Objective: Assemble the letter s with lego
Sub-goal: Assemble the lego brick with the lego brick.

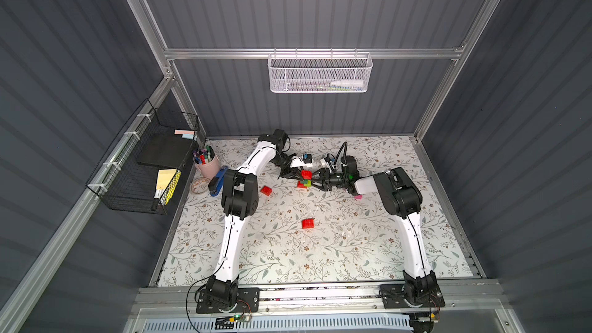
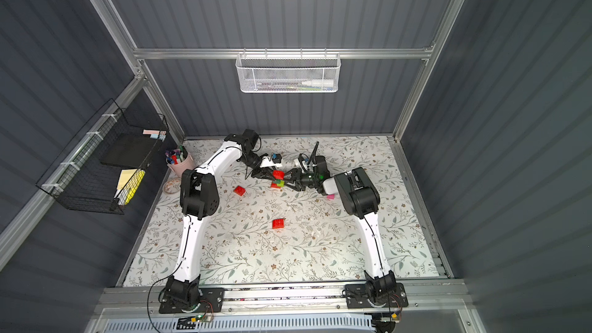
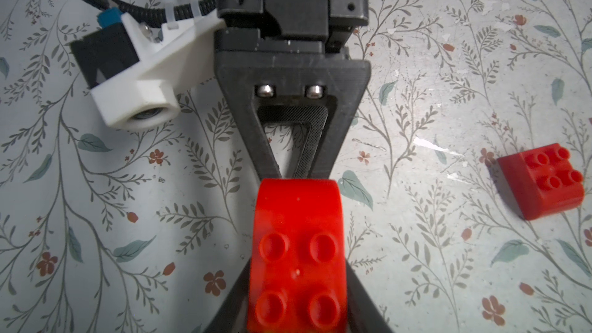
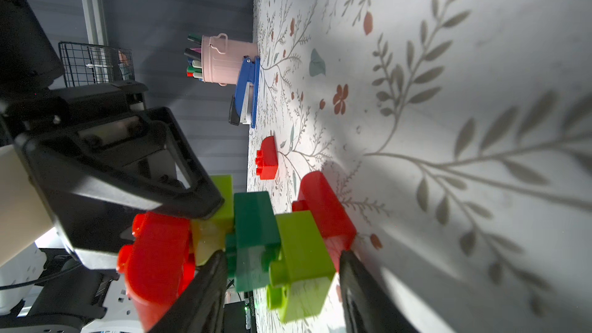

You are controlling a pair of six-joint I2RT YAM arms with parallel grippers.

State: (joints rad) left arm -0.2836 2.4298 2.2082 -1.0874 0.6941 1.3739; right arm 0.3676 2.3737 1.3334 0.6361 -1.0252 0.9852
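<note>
Floral tabletop (image 1: 320, 251), mid-rear: red brick (image 3: 298, 251) is gripped by L gripper (image 1: 298, 175) and held against lego stack (image 4: 256, 229), which is clamped by R gripper (image 4: 282, 283).

The floral tabletop (image 1: 320, 251) is carrying a brick stack (image 1: 303, 183) near its far middle, a left red brick (image 1: 266, 190) near the stack, a front red brick (image 1: 308, 223) well apart, and a pink brick (image 1: 358, 197). A pink cup (image 1: 207, 165), blue stapler (image 1: 217, 182) and tape roll (image 1: 198, 185) are sitting along its left edge.

Top views look down from above; wrist cameras (close) share the red lego (image 3: 298, 251).
</note>
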